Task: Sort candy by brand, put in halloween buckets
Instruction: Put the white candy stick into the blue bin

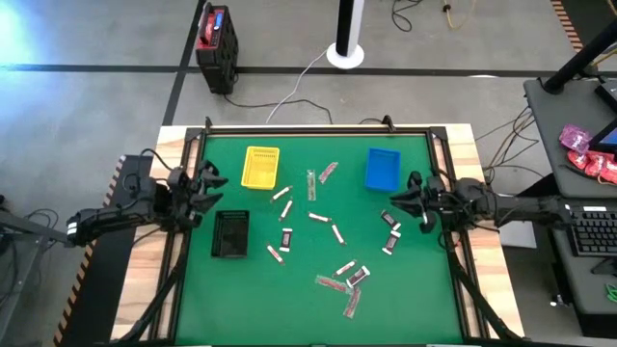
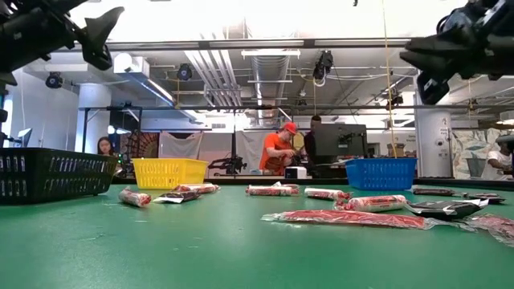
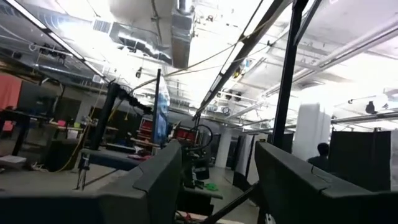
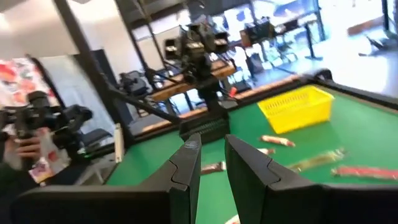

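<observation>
The left gripper [image 1: 214, 176] hangs wide open and empty, the black bin [image 1: 230, 234] just beside its fingers. The right gripper [image 1: 400, 198] is nearly closed, holding nothing, candy bars [image 1: 389, 220] just beneath, the blue bin [image 1: 383, 169] near

The table top [image 1: 415, 289] is covered in matt green felt-like cloth, framed by pale bare wood [image 1: 474, 145]. The yellow bin [image 1: 260, 166], blue bin [image 1: 383, 169] and black bin [image 1: 230, 234] look like slotted moulded plastic. The candy [image 2: 345, 217] wears crinkled, glossy foil-like wrappers.
</observation>
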`<state>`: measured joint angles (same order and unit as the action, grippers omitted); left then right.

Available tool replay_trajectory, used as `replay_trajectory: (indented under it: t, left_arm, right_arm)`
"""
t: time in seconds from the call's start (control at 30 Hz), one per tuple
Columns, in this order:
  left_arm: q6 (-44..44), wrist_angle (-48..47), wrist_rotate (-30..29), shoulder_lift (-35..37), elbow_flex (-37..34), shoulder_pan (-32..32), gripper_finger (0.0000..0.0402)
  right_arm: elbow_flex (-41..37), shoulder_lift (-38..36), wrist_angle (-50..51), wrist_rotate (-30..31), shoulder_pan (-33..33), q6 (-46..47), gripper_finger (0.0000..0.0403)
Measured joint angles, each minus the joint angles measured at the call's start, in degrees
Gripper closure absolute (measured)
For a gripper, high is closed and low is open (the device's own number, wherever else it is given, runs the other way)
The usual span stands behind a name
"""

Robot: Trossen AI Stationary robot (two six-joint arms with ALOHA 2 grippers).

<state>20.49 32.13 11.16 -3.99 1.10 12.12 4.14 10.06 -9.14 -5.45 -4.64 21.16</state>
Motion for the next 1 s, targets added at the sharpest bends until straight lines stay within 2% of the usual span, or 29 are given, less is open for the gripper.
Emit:
replay_trajectory:
  t: [0.17, 0.5, 0.7, 0.8, 0.87, 1.0]
  left_arm:
    - [-0.4, 0.3, -0.2, -0.1, 0.0, 0.0, 0.0212]
    - [-2.0, 3.2, -0.2, -0.2, 0.0, 0.0, 0.0212]
    - [-0.4, 3.5, -0.2, -0.2, 0.0, 0.0, 0.0212]
    - [4.5, 0.7, -0.2, -0.2, 0.0, 0.0, 0.0212]
    - [9.5, -2.2, -0.1, -0.3, 0.0, -0.1, 0.0212]
    - [12.2, -3.6, -0.9, -2.2, 0.0, -0.6, 0.0212]
  right_arm:
    - [0.4, 5.0, -2.2, 1.2, 0.3, 1.8, 0.0337]
    - [0.3, 16.5, -21.5, 2.5, 1.8, 0.4, 0.0337]
    - [4.7, 25.8, -20.8, 2.7, 2.9, 1.8, 0.0337]
    - [9.4, 31.4, -15.6, 2.7, 2.9, 1.9, 0.0337]
    - [14.0, 35.1, -7.1, 2.7, 2.9, 2.1, 0.0337]
    - [24.3, 42.2, 12.3, 6.1, 2.9, 3.9, 0.0337]
